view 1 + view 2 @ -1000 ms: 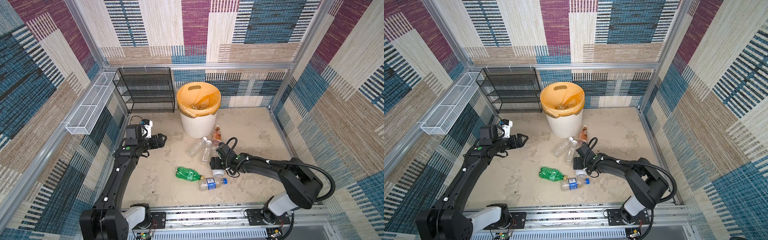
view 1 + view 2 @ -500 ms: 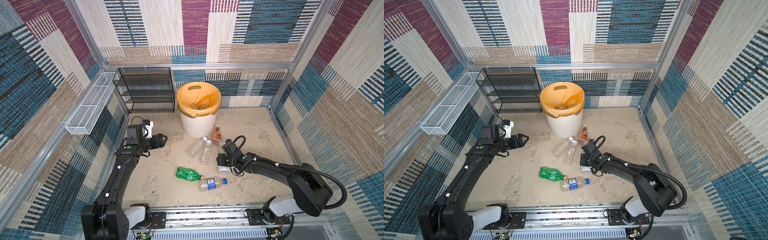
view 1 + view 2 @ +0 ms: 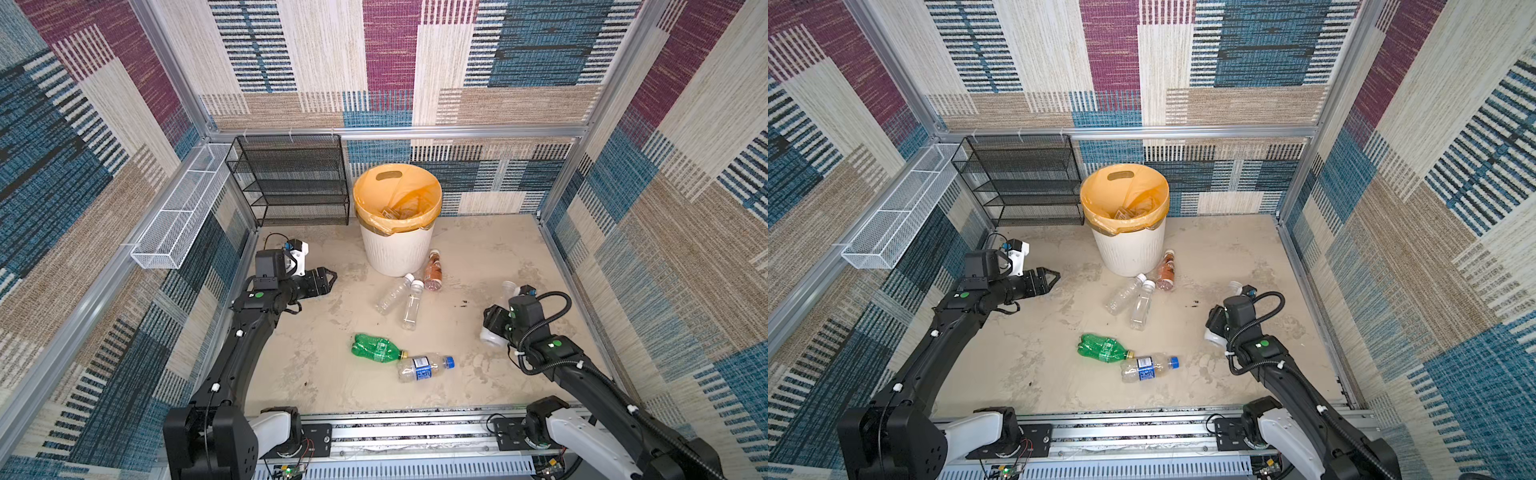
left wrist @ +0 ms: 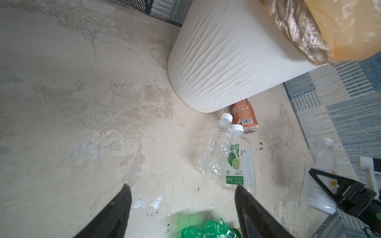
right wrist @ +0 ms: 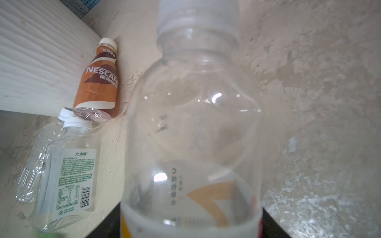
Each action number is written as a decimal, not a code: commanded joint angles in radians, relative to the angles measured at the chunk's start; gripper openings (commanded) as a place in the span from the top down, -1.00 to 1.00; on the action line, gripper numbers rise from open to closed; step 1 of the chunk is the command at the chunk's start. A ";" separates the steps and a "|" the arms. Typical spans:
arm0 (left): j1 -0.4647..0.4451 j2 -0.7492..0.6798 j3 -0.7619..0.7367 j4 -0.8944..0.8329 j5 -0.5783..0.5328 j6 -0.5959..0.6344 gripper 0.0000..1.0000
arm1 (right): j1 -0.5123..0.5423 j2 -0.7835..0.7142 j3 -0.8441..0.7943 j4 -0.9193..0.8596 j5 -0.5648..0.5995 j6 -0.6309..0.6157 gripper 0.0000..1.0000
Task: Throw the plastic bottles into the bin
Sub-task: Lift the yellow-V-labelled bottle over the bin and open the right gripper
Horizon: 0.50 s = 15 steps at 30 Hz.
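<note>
My right gripper (image 3: 498,321) (image 5: 189,226) is shut on a clear plastic bottle (image 3: 493,337) (image 5: 193,123) with a white and orange label, held off the floor at the right. The bottle's cap points toward the back wall. The white ribbed bin (image 3: 395,253) (image 3: 1128,253) with its orange bag stands at the back middle and holds some clear items. Against its foot lies an orange-labelled bottle (image 3: 433,272), with two clear bottles (image 3: 392,294) (image 3: 411,308) beside it. A green bottle (image 3: 376,348) and a blue-capped bottle (image 3: 422,368) lie nearer the front. My left gripper (image 3: 328,278) (image 4: 181,197) hangs open and empty left of the bin.
A black mesh rack (image 3: 291,183) stands against the back wall left of the bin. A white wire basket (image 3: 178,216) hangs on the left wall. Patterned walls close in three sides, and a metal rail (image 3: 415,432) runs along the front.
My right gripper closed on the clear bottle near the middle of the floor, then carried it up and to the right. The left arm has barely moved.
</note>
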 commanded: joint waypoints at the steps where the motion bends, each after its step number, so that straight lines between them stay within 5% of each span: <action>1: 0.001 0.004 -0.003 0.031 0.029 -0.022 -0.59 | -0.013 -0.022 -0.008 0.000 -0.057 -0.005 -0.37; 6: 0.001 -0.008 -0.001 0.029 0.032 -0.021 -0.58 | -0.013 0.176 0.294 0.034 -0.122 -0.163 -0.36; 10: 0.001 -0.027 -0.002 0.028 0.028 -0.018 -0.58 | 0.008 0.476 0.978 -0.028 -0.251 -0.328 -0.37; 13: 0.000 -0.034 0.001 0.015 0.016 -0.007 -0.58 | 0.027 0.707 1.483 -0.069 -0.476 -0.295 -0.44; 15: 0.001 -0.040 -0.003 0.007 0.004 -0.002 -0.58 | 0.039 0.812 1.664 -0.079 -0.569 -0.267 -0.69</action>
